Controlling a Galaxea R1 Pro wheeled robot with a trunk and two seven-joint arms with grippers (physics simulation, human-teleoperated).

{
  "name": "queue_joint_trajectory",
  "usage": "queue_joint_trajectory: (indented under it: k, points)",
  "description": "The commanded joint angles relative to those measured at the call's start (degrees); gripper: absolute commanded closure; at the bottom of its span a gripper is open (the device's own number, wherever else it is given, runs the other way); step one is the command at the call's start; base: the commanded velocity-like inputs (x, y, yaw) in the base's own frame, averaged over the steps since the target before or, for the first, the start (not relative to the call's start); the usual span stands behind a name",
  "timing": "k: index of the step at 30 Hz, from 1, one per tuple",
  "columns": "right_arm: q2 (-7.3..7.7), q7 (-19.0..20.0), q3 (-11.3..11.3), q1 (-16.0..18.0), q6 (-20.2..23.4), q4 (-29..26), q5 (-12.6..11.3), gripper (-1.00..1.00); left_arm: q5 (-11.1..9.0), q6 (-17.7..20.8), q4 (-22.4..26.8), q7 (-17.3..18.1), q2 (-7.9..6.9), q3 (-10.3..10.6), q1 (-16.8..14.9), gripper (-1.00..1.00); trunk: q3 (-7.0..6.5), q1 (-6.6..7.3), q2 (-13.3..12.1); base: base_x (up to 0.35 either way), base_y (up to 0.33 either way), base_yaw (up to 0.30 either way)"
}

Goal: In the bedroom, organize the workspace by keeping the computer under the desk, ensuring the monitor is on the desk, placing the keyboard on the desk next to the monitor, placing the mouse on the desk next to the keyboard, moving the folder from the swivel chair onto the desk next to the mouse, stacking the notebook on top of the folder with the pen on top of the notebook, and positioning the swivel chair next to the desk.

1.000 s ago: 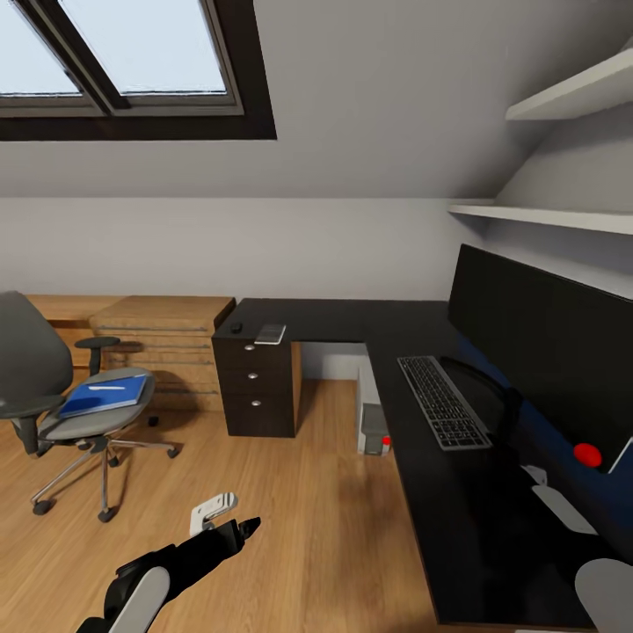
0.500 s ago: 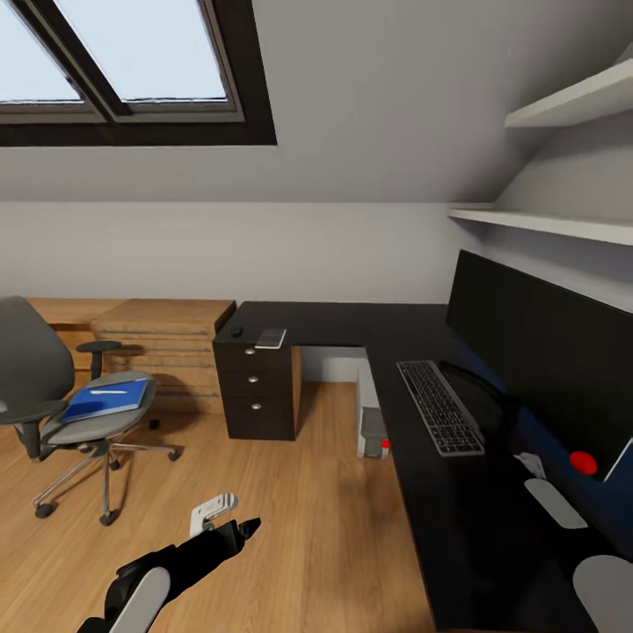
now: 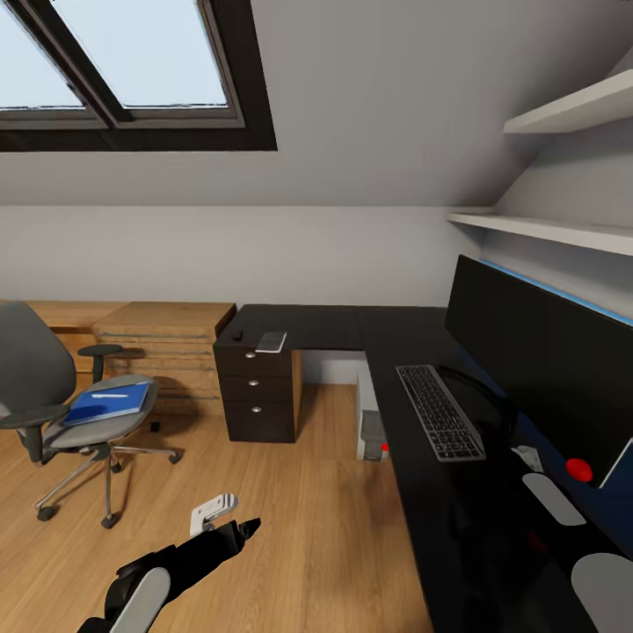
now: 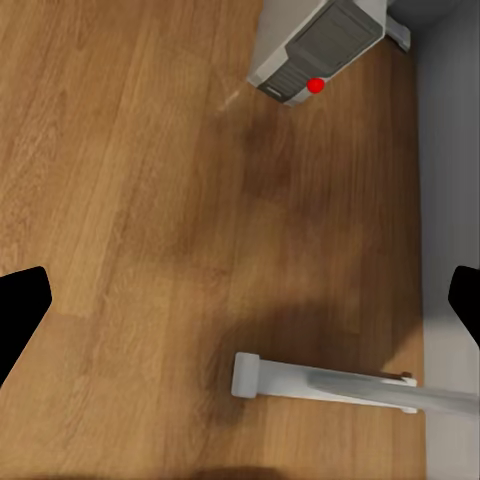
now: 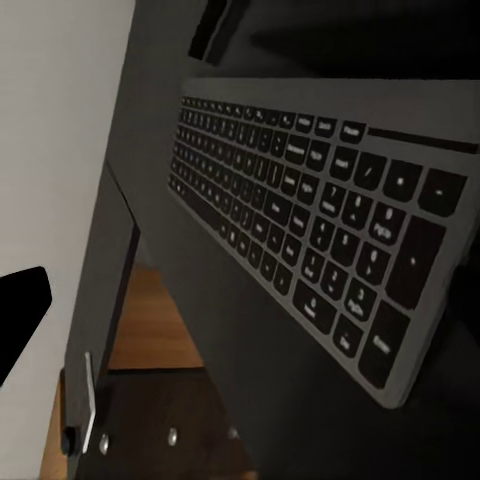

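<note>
Hanging low over the bare wood floor, the left gripper has its black fingers spread wide with nothing between them. Far off to its left sits the glossy blue folder on the grey padded chair, not yet moved. Ahead of it, the flat keyboard lies on the matt black desk beside the monitor. The boxy computer stays tucked underneath. Whether the right gripper is open, I can't tell.
</note>
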State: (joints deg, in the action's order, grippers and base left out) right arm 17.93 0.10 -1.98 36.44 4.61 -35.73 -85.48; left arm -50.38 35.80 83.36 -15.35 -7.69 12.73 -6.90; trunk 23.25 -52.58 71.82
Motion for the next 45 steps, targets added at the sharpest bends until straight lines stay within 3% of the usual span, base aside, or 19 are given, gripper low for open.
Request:
queue_joint_trajectory:
  k: [1,9,14,23,30,39,45]
  points:
    - [0.04,0.03,-0.24,0.03,-0.01,-0.05,-0.48,-1.0,-0.6,0.06,0.07,-0.56,-0.05,0.1,-0.04,-1.0,-0.12,0.22,-0.37,0.0,0.0,0.0]
    - [-0.43,0.08,-0.97,0.03,-0.12,-0.15,-0.31,-1.0,-0.54,0.04,-0.35,-0.63,-0.05,0.35,-0.04,-1.0,-1.56,1.98,-3.58,0.0,0.0,0.112]
    - [-1.45,0.29,-4.0,0.03,-0.3,-0.94,1.88,-1.0,-0.36,-0.1,-1.11,-0.66,-0.05,1.87,-0.04,-1.0,-1.56,1.98,-3.58,0.0,0.0,0.259]
    - [-2.28,0.52,-5.66,0.03,-0.88,-3.02,3.15,-1.0,-0.34,-0.2,-1.37,-0.87,-0.05,2.53,-0.04,-1.0,-1.55,1.98,-3.58,0.0,0.0,0.269]
    - [-2.61,0.93,-10.01,0.03,-0.97,-4.88,5.05,-1.0,-0.35,-0.2,-2.02,-0.91,-0.05,2.71,-0.04,-1.0,-1.54,1.98,-3.58,0.0,0.0,0.101]
    - [-3.07,1.04,-10.94,0.03,-0.92,-5.31,5.18,-1.0,-0.27,-0.2,-2.15,-0.84,-0.05,2.74,-0.04,-1.0,-1.54,1.98,-3.58,0.0,0.01,0.008]
    - [-3.08,1.04,-10.94,0.03,-0.93,-5.19,5.2,-1.0,-0.08,-0.29,-2.15,-0.83,-0.05,2.74,-0.04,-1.0,-1.54,1.98,-3.58,0.0,0.283,0.0]
